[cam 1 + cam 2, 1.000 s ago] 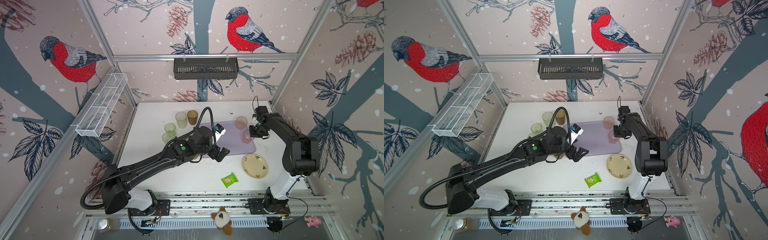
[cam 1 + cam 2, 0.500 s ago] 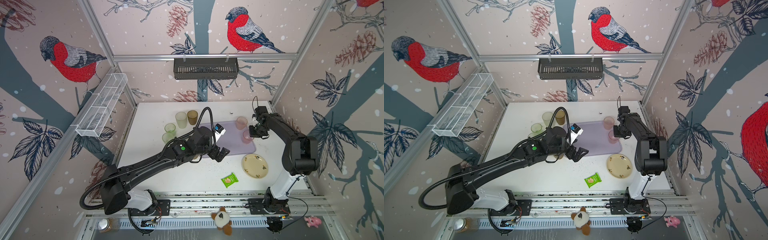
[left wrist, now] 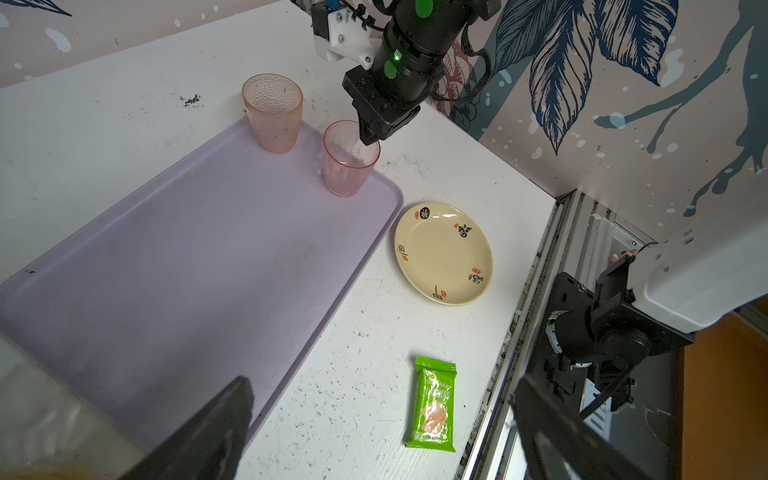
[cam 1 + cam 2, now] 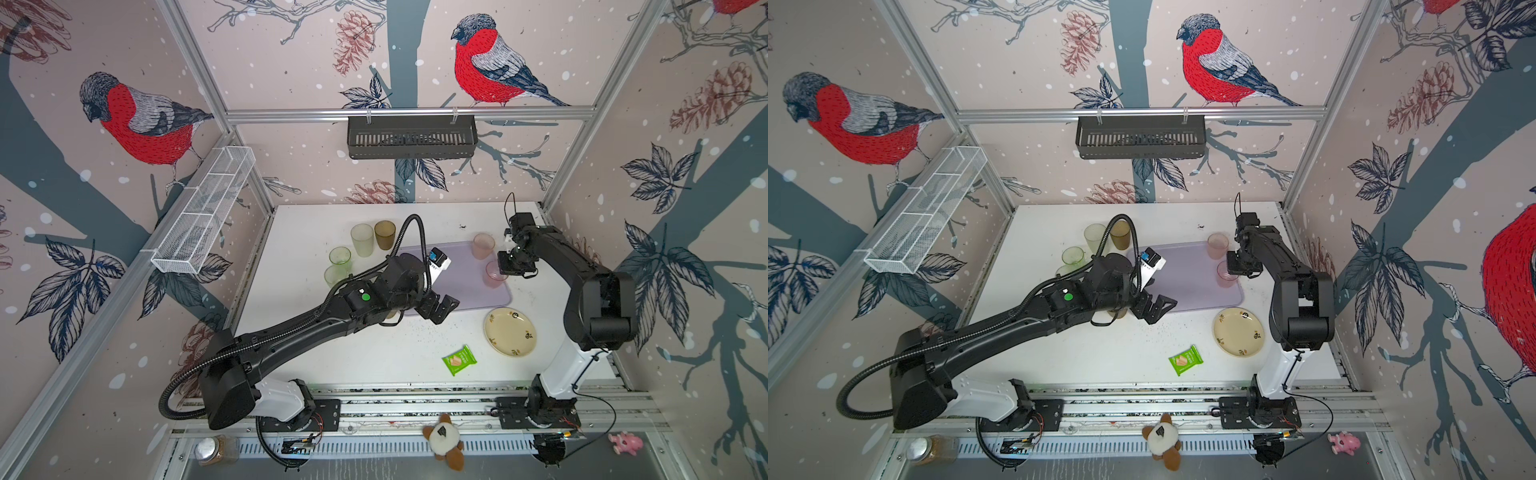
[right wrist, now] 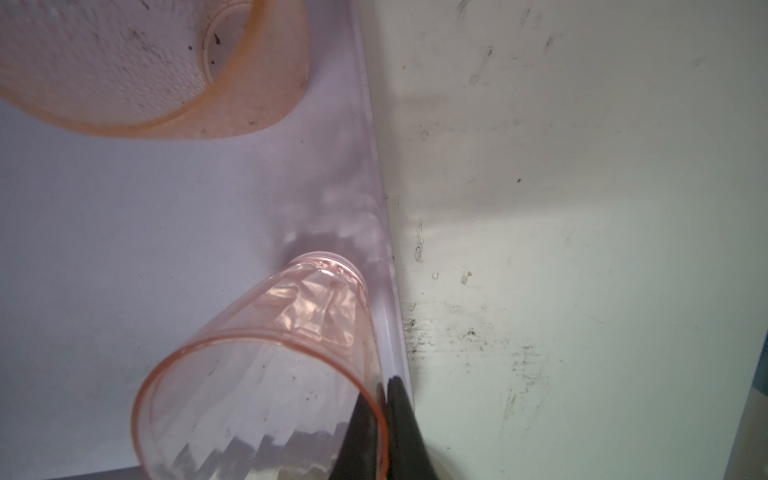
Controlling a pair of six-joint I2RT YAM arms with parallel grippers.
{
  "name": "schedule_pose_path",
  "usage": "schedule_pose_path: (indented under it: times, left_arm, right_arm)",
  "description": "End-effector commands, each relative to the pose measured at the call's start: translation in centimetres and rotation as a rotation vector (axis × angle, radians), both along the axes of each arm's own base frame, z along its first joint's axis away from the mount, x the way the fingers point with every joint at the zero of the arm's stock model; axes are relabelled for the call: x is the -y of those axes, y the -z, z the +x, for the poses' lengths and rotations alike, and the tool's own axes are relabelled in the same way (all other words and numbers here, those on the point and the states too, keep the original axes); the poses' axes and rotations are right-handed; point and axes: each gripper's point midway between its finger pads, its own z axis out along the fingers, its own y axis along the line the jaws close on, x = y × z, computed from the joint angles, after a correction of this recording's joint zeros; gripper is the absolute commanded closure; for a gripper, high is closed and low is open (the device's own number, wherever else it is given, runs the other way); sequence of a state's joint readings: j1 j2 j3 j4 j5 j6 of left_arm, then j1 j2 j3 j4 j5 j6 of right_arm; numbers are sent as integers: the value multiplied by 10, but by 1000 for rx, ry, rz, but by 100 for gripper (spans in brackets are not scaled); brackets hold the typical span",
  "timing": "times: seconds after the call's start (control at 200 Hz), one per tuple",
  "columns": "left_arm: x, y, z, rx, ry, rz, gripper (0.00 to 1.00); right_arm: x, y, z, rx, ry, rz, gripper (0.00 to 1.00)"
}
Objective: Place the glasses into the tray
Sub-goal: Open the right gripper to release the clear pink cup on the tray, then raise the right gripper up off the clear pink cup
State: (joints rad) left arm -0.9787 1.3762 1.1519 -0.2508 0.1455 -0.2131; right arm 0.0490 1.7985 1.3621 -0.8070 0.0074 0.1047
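The right gripper (image 3: 370,140) is clamped on the wall of the ribbed pink glass (image 3: 348,160) — one finger inside the rim, the other outside. The right wrist view shows this, though it cuts off both fingers and the near part of the rim. The glass is upright inside the tray (image 3: 199,266), just beside its right-hand rim. Whether its base bears fully on the tray floor is hard to make out. The textured pink glass (image 4: 483,245) stands free in the tray's far right corner, near the held one but apart from it.

The left gripper (image 4: 441,306) hangs over the tray's near edge with its jaws spread wide and nothing between them. The left arm covers the tray's near left part and most of a brownish glass (image 4: 1116,312) beneath it (only a sliver shows in both top views). A pale blurred shape at the edge of the left wrist view is cut off and cannot be identified.

Off the tray, on the table to its far left, stand a green glass (image 4: 340,257), a second green glass (image 4: 333,275) partly behind the arm, a frosted glass (image 4: 362,240) and a brown glass (image 4: 385,234).
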Motion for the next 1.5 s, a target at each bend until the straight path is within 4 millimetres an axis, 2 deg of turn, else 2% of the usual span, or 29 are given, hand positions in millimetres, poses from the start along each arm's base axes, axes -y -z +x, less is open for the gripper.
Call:
schedule_pose_path:
  times: [0.0, 0.665, 0.881, 1.131, 1.496]
  left_arm:
    - [4, -13, 3, 32, -6, -42, 2]
    - [3, -14, 4, 39, -9, -40, 3]
    - [3, -14, 3, 37, -9, -41, 2]
    - [3, -14, 4, 34, -12, -43, 2]
    - [3, -16, 4, 31, -20, -54, 2]
  right_arm:
    - [3, 1, 0, -2, 4, -14, 91]
    - [2, 2, 1, -1, 4, -12, 86]
    - [2, 0, 1, 4, 6, -17, 79]
    - [2, -10, 2, 24, 6, -20, 71]
    - [-6, -40, 6, 75, 0, -23, 60]
